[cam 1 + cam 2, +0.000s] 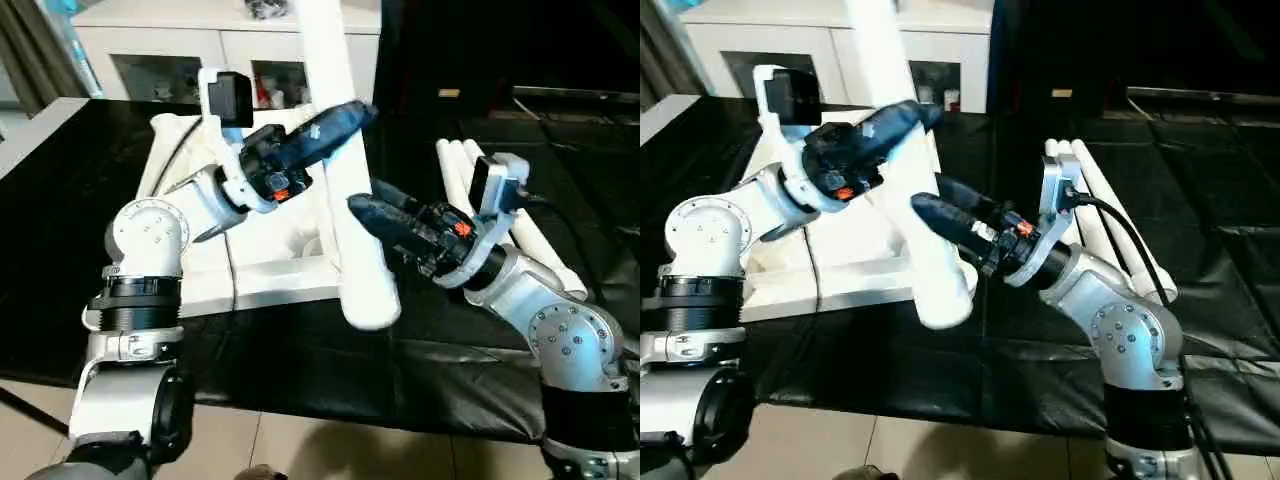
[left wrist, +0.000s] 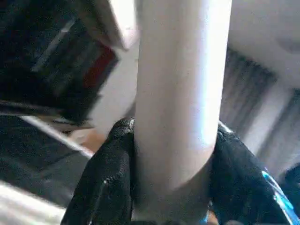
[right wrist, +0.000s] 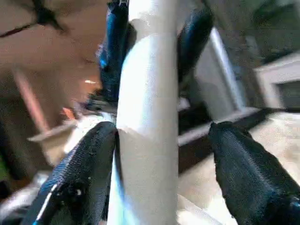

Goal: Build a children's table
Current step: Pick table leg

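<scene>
A long white leg [image 1: 345,190] stands nearly upright over the near edge of the white tabletop [image 1: 255,275], which lies underside up on the black mat [image 1: 60,220] toward ten o'clock of the scene, with the leg's thick end hanging just past that edge. The left gripper [image 1: 345,118] pinches the leg high up, its black fingers [image 2: 101,183] pressed against both sides of the tube, while the right gripper [image 1: 940,205] sits lower at the leg's three o'clock side with fingers spread, one finger [image 3: 79,173] touching the tube and the other standing apart. Three more legs [image 1: 500,215] lie side by side on the mat toward two o'clock, and a white cabinet [image 1: 190,45] stands behind at twelve o'clock.
</scene>
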Controlling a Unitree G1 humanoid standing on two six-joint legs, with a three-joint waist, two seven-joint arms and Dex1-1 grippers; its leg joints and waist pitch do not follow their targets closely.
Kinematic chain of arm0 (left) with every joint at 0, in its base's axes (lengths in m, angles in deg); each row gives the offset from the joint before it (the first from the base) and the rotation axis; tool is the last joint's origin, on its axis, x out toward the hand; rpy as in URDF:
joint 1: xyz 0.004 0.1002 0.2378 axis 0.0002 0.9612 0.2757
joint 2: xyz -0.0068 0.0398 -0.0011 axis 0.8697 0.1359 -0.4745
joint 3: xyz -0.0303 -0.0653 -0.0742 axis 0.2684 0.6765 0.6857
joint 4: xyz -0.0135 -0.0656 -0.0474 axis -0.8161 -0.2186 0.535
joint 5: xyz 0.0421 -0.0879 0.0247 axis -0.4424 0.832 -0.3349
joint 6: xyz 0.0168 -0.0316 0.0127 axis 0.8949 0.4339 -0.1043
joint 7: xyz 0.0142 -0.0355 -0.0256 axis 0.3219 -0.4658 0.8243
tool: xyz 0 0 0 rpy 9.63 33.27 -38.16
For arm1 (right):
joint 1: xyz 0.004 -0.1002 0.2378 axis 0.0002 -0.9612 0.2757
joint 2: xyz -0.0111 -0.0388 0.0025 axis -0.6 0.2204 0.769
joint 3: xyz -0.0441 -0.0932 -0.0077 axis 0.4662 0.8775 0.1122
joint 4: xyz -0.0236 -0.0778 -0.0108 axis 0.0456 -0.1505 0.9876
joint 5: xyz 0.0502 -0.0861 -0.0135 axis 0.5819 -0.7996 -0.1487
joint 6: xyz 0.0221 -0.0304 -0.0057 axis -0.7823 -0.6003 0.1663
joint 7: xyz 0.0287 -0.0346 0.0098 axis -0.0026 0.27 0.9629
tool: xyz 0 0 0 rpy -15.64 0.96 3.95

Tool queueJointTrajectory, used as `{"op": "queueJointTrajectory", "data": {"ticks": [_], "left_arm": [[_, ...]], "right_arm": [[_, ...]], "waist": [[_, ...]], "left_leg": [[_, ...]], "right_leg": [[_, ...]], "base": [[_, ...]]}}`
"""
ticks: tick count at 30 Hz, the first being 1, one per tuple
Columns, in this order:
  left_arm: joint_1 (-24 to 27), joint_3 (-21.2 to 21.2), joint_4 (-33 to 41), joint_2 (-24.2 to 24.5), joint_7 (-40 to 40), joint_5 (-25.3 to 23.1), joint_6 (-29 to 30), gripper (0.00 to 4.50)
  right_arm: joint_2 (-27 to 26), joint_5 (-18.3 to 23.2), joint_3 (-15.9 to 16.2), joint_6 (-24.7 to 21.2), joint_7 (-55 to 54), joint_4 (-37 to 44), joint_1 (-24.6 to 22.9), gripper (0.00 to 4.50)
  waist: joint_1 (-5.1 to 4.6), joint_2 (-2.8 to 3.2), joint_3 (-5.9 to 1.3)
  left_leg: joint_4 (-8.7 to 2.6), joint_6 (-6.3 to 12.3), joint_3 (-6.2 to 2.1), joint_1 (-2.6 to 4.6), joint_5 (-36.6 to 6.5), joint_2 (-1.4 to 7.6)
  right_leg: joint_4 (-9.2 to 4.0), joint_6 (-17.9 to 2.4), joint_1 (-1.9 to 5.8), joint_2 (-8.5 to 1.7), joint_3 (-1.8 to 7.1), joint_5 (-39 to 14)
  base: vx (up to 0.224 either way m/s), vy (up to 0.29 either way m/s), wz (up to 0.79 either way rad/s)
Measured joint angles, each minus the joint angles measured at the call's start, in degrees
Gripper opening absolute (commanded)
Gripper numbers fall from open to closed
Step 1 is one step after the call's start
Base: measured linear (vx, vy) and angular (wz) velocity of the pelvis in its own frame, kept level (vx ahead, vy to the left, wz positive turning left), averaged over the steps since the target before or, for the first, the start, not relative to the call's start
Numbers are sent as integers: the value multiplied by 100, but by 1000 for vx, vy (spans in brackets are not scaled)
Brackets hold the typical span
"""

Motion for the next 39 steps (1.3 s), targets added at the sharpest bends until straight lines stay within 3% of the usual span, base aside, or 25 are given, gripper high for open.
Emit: {"op": "queueJointTrajectory", "data": {"ticks": [6, 13, 20, 29, 39], "left_arm": [[88, -590, 288, 47, 1051, -1155, -485, 184], [198, -728, 840, -157, 2133, -1767, -638, 184], [306, -841, 1325, -298, 2813, -2150, -722, 184], [476, -1182, 1557, -253, 2872, -2382, -724, 184], [475, -1277, 1562, -277, 2851, -2401, -729, 184]], "right_arm": [[154, -679, 337, 33, -410, -211, -16, 402], [-65, -1019, 507, -74, -1101, -267, 91, 403], [-484, -1475, 778, -102, -1777, -463, 298, 403], [-676, -1597, 1050, -391, -2041, -655, 502, 316], [-743, -1604, 1044, -607, -2100, -725, 505, 226]], "waist": [[5, -36, 18], [6, -161, 43], [16, -241, 46], [2, -303, 40], [1, -340, 46]], "left_leg": [[0, 0, 0, -3, 1, 1], [-1, 34, 2, -10, 21, 2], [0, 34, 4, -9, 24, 2], [1, 10, 6, -8, 12, 2], [2, 7, 6, -7, 13, 2]], "right_leg": [[2, 0, -3, 0, -1, 0], [9, 0, -14, 0, -2, 0], [12, 0, -13, -1, 0, 0], [14, 2, -12, -1, 1, 2], [17, 2, -12, -1, 1, 3]], "base": [[0, 0, 0], [0, 0, 0], [0, 0, 0], [0, 0, 0], [0, 0, 0]]}}
